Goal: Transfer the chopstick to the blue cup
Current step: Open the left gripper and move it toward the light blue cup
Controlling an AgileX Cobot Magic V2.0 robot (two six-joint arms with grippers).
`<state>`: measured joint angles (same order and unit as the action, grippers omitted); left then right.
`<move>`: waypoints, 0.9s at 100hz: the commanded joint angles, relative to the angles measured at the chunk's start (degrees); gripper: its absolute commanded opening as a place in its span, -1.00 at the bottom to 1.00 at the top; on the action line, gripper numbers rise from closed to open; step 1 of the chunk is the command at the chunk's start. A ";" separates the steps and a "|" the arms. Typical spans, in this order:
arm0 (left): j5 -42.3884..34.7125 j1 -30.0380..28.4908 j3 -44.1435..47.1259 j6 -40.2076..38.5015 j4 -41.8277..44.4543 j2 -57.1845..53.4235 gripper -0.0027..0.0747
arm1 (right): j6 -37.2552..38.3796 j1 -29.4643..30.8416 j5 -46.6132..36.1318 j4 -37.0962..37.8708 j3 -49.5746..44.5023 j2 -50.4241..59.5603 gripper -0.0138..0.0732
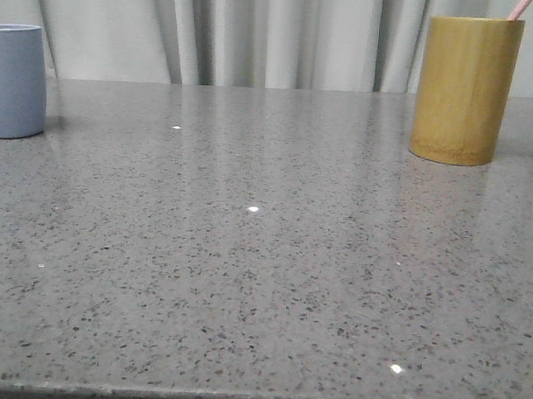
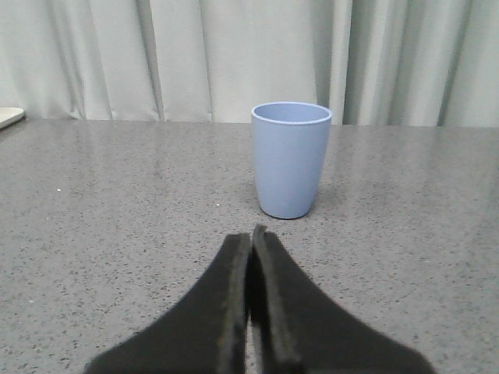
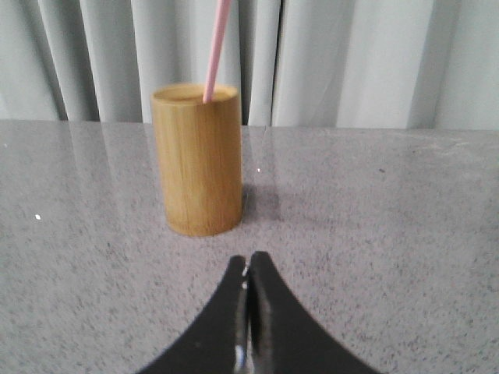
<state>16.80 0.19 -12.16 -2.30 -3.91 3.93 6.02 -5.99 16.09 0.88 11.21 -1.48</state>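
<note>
The blue cup (image 1: 15, 81) stands upright at the far left of the table; it also shows in the left wrist view (image 2: 290, 160). A pale-pink chopstick (image 1: 520, 8) sticks out of the yellow-brown bamboo holder (image 1: 465, 90) at the far right, and only its upper end shows. In the right wrist view the chopstick (image 3: 217, 51) leans out of the holder (image 3: 198, 159). My left gripper (image 2: 251, 238) is shut and empty, short of the blue cup. My right gripper (image 3: 248, 263) is shut and empty, short of the holder. Neither gripper shows in the front view.
The grey speckled table (image 1: 265, 252) runs to a pale curtain (image 1: 272, 33) at the back. A pale flat edge (image 2: 9, 117) shows at the table's far side in the left wrist view.
</note>
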 commanded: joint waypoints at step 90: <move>37.90 -0.07 -45.98 2.30 -13.64 38.46 -0.98 | 0.02 0.31 29.86 -0.40 41.62 -32.80 -0.84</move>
<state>57.69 0.19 -56.30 0.00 -16.07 42.03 6.02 -5.99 50.43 0.00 50.87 -33.55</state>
